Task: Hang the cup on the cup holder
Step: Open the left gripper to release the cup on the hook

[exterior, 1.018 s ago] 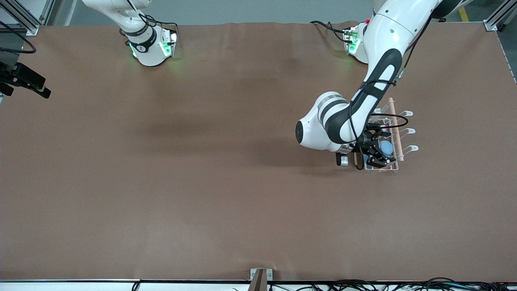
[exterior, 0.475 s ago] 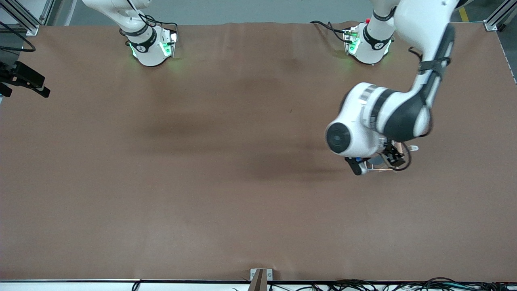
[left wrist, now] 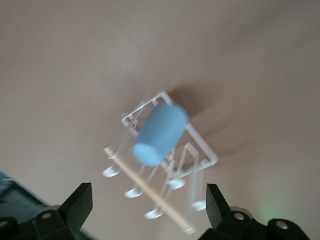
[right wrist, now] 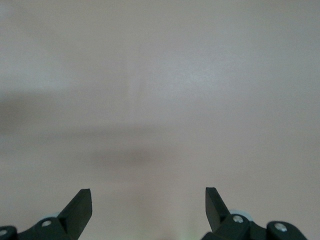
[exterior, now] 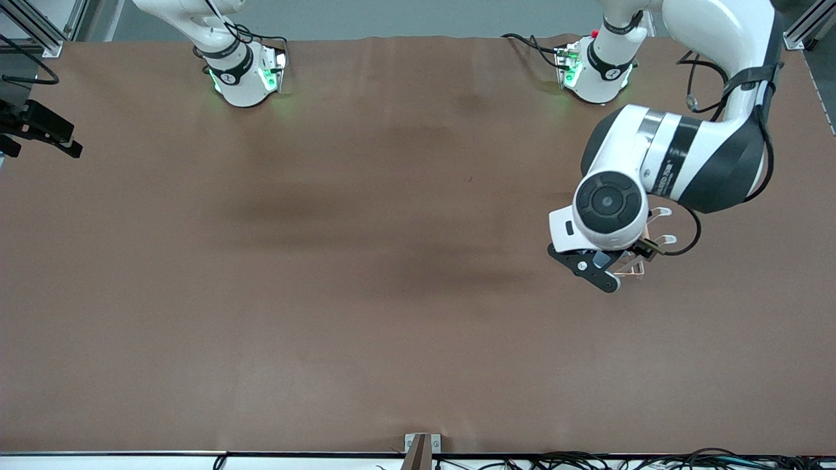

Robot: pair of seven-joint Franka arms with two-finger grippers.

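The light-blue cup (left wrist: 160, 134) hangs mouth-down on a prong of the white wire cup holder (left wrist: 200, 150), below its wooden rod (left wrist: 150, 192). My left gripper (left wrist: 148, 207) is open and empty, up in the air over the holder and apart from the cup. In the front view the left arm's wrist hides most of the holder (exterior: 661, 211); only a few prongs and a base corner show, and a sliver of the cup (exterior: 601, 259) beside the left gripper (exterior: 597, 269). My right gripper (right wrist: 148, 205) is open and empty over bare table.
The brown table (exterior: 366, 294) fills the view. The right gripper (exterior: 40, 130) waits at the table's edge at the right arm's end. Both arm bases stand along the table edge farthest from the front camera. Cables lie along the nearest edge.
The left gripper has let go of the cup and risen from the holder. The left arm's wrist has swung up and over the holder. The right arm has hardly moved.
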